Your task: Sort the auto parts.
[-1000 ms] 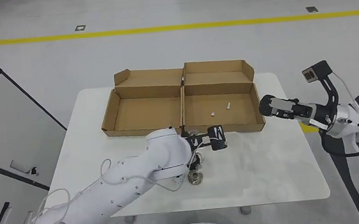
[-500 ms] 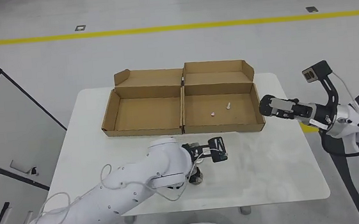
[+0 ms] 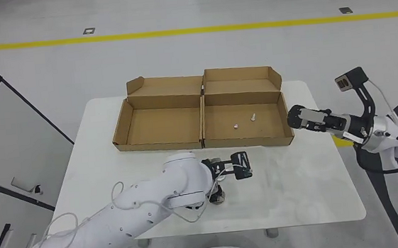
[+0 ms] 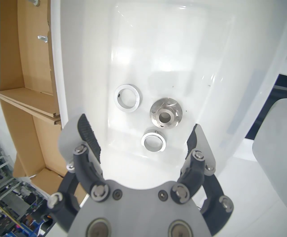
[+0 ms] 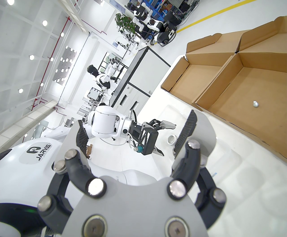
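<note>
Auto parts point(image 4: 166, 116) sit mostly hidden under the left arm point(image 3: 182, 179) from above; both jaws gape empty.

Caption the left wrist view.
Open left gripper above a large silver metal ring, a smaller silver metal ring and a flanged silver metal hub.

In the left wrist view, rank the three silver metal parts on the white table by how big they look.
1. round silver flanged hub
2. plain silver ring farther from the left hand
3. small silver ring nearest that hand, a close third
</note>
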Robot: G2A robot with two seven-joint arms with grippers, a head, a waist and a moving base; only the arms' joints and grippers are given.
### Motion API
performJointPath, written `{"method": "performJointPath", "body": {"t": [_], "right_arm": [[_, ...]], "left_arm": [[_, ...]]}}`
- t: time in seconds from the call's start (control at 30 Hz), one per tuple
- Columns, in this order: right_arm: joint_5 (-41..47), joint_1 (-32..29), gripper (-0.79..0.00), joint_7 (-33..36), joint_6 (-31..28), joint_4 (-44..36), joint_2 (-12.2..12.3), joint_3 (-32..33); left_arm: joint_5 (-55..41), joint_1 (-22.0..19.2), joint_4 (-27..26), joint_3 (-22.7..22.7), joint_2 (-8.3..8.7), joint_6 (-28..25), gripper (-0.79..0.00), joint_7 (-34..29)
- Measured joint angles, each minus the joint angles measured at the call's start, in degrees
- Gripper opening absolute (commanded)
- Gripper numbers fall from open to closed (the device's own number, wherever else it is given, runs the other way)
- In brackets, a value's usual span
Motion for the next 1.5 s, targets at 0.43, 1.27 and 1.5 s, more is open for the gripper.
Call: {"method": "performJointPath", "body": {"t": [0.43,1.27,1.5], "right_arm": [[0.00,0.00,0.000,0.00,0.00,0.00,0.00,0.00],[0.00,0.00,0.000,0.00,0.00,0.00,0.00,0.00],[0.00,0.00,0.000,0.00,0.00,0.00,0.00,0.00]], "left_arm": [[-13.40,-9.54,5.75,4.93,-1.74,4.20,0.000,-5.68],[-15.75,-16.88,13.44,17.71,-5.52,8.62,-0.262,-5.93],[-16.19,-17.22,12.82,19.18,-5.07,9.00,-0.256,-5.93]]}}
